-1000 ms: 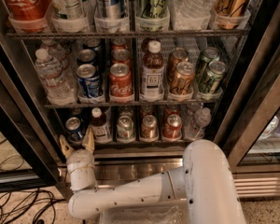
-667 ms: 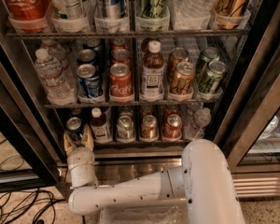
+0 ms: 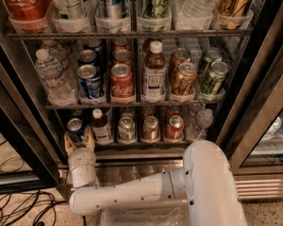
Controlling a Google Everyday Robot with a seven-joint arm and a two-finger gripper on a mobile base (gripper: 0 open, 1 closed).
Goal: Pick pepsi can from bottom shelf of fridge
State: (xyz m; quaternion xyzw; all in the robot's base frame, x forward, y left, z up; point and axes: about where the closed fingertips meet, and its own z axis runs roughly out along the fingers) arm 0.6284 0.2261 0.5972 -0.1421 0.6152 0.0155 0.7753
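On the floor at the far left, dark cables [image 3: 15, 206] lie in loops beside the black edge of the open door [image 3: 19, 140]. The tall glass-door fridge with a stainless steel frame [image 3: 141, 169] stands open, its wire racks full of drinks.

The small blue pepsi can with a silver top [image 3: 75, 126] stands upright at the far left of the dark wire bottom shelf with a steel front edge [image 3: 132, 147]. The robot's gripper [image 3: 79, 141] is at the front of that shelf, directly before the can. Its two tan fingers [image 3: 88, 138] are spread apart, one on either side of the can's lower part. Whether they touch the can cannot be told. Below the gripper, a white cylindrical wrist joins the white robot arm [image 3: 132, 192], which runs rightward to a large rounded white segment in the foreground.

Just right of the pepsi can stands a brown bottle with a white cap [image 3: 100, 127]. Next in the row are a silver can [image 3: 126, 128], a reddish-brown can [image 3: 151, 128], a red can [image 3: 174, 127] and a clear plastic bottle [image 3: 201, 121].

On the rack above, from left to right, are a clear water bottle [image 3: 52, 76], a blue can [image 3: 90, 80], a red can [image 3: 121, 82], a brown bottle with a white label [image 3: 154, 72], bronze cans [image 3: 184, 77] and green cans [image 3: 212, 77].
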